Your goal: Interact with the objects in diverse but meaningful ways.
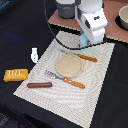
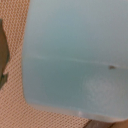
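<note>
Risk first: hand low over the pale blue carton at the far corner of the placemat. Fingers not visible in either view, so cannot tell whether apart, together, or clamped on the carton. Wrist view filled almost entirely by the carton's blue face, woven mat just past its edge; camera very close, contact plausible but unconfirmed.

Likely failure modes, as judgement:
- Carton tall and probably light; off-centre push or partial pinch could tip it toward the knife lying just beside the hand.
- Smooth faces; weak grip could let it slip or rotate on lift.
- Descent any lower could crush a hollow toy carton.
- Drag along the mat could wrinkle it and shift the plate and fork.

Other task items well apart from the hand: bread loaf and small white piece off the mat on the dark counter, sausage on the mat's near edge. None at risk from a move here.

Containers: plate near the hand, nothing on it. Bowl beyond the hand at frame edge, contents not readable. Carton closed, contents unknown.
</note>
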Tool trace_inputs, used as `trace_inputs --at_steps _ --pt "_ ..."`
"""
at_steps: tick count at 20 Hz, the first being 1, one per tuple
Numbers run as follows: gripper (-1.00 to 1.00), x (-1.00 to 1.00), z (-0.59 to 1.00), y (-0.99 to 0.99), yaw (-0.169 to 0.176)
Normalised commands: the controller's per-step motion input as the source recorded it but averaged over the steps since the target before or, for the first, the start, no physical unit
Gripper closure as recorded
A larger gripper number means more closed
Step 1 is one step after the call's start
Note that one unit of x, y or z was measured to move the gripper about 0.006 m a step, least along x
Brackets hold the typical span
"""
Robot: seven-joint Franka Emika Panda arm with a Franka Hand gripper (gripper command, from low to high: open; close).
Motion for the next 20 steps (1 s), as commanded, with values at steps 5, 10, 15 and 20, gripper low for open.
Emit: trace_inputs --at_steps 5,10,15,20 --pt "-1.00 -0.64 0.76 -0.03 -0.016" --pt "-1.00 -0.84 0.20 -0.21 -0.055" --pt "-1.00 -0.89 -0.08 -0.22 -0.068" --pt "-1.00 -0.94 -0.31 -0.22 -0.093"
